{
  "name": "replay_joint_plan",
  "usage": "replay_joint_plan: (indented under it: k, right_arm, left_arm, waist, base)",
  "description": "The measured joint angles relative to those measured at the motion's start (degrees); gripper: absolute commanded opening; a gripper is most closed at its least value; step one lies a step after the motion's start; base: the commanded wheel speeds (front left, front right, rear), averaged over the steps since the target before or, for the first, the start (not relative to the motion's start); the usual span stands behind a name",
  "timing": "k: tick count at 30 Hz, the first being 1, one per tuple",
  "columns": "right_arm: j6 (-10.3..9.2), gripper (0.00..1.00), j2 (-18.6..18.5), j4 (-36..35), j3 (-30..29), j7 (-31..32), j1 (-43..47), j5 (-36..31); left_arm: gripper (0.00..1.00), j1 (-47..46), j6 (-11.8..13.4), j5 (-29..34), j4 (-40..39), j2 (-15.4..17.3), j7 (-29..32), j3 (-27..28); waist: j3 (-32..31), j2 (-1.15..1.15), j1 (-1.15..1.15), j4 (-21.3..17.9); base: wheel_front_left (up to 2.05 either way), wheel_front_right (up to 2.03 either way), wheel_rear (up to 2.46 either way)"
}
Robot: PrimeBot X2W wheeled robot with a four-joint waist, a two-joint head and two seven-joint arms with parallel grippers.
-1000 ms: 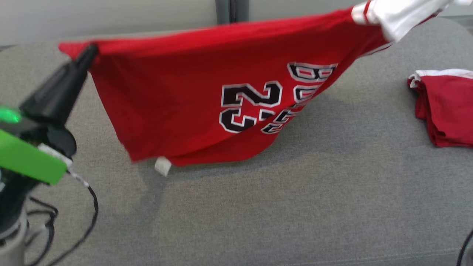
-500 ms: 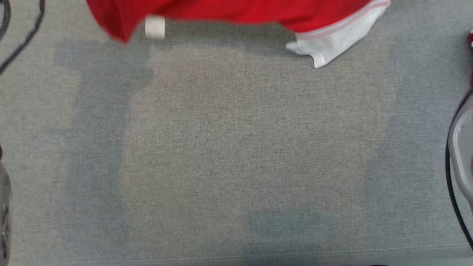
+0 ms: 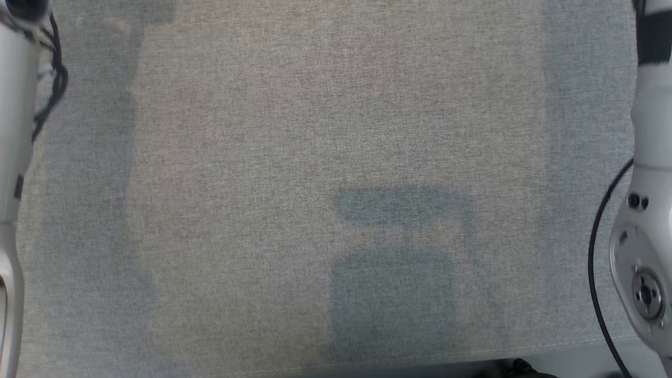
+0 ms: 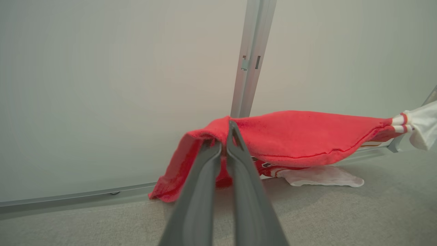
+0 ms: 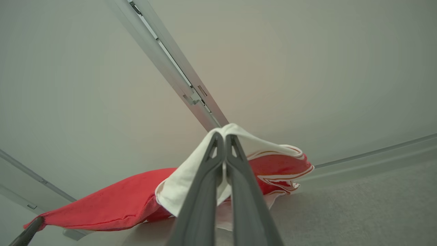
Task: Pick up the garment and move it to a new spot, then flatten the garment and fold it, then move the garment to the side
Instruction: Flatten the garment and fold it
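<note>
**Red jersey [image 4: 307,136], slung between L gripper [image 4: 227,136] and R gripper [image 5: 223,136] above grey fabric surface [image 3: 315,157]**
Risk: thin edge pinches at both ends. Uneven lowering or a sideways tug could slip a corner, or lay cloth bunched w/ a fold tucked under. L clamped on red edge, R clamped on white sleeve [image 5: 170,194]. Both arms reach fwd, fingers pointing at wall panel [image 4: 102,85]. Mid sags; low folds appear to touch surface.
</note>
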Motion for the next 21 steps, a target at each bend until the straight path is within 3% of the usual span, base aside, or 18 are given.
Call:
replay_joint_plan:
  k: [7, 13, 17, 21]
  right_arm:
    - [0.0, 0.0, -4.09, -8.95, 2.0, -0.07, 21.43, 8.79]
    - [0.03, 0.0, -5.21, -19.91, 0.21, 1.16, 43.45, 15.15]
    - [0.07, 0.0, -3.79, -25.41, -1.85, 2.94, 56.87, 17.58]
    - [0.05, 0.0, -2.15, -29.4, -2.78, 4.53, 67.68, 18.15]
  left_arm:
    - [0.0, 17.38, -0.09, -7.14, -4.82, 6.84, -4.03, -5.27]
    - [0.0, 35.62, -0.14, -10.21, -11.55, 10.09, -4.61, -5.55]
    - [0.0, 47.29, 0.99, -9.43, -17.36, 9.44, -4.77, -2.47]
    - [0.0, 59.84, 4.3, -6.05, -23.61, 8.64, -4.77, -0.82]
  waist:
    - [-2.54, 0.0, -0.01, -1.36]
    - [-8.03, 0.0, -0.01, -1.88]
    - [-12.52, 0.0, -0.01, -1.86]
    - [-16.98, 0.0, -0.02, -1.88]
  base:
    - [0.0, 0.0, 0.0]
    - [0.0, 0.0, 0.0]
    - [0.0, 0.0, 0.0]
    - [0.0, 0.0, 0.0]
